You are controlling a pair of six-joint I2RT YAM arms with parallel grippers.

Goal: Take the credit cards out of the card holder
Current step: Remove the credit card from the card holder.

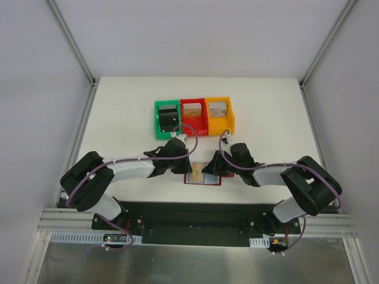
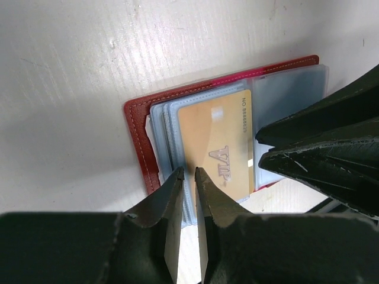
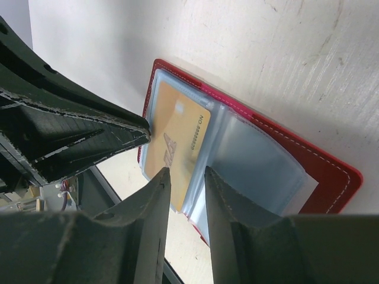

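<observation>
Left claw [image 2: 188, 174]: jaws nearly together, only a thin slit between the tips. Tips sit on the near edge of the wallet's [image 2: 137, 127] clear sleeves [image 3: 254, 160], and sleeve plastic shows in the slit. Pinched or merely pressed down, cannot tell.

Right claw [image 3: 185, 173]: jaws apart, a clear gap between them. The gap straddles the middle of the open wallet, over the edge of the gold card [image 2: 216, 148] and the sleeve beside it. From the left wrist view its tips reach the card's right edge. Contact looks likely but is not certain, and nothing is gripped.

Wallet: lies open and flat on the white table [image 1: 118, 118], between the two claws, red cover down, sleeves up. The gold card is inside a sleeve on the left half.

Farther back, well apart from the wallet: green bin [image 1: 159, 121], red bin [image 1: 204, 121] and yellow bin [image 1: 231, 118] in a row, touching. A black block [image 1: 169, 117] sits in the green one.
</observation>
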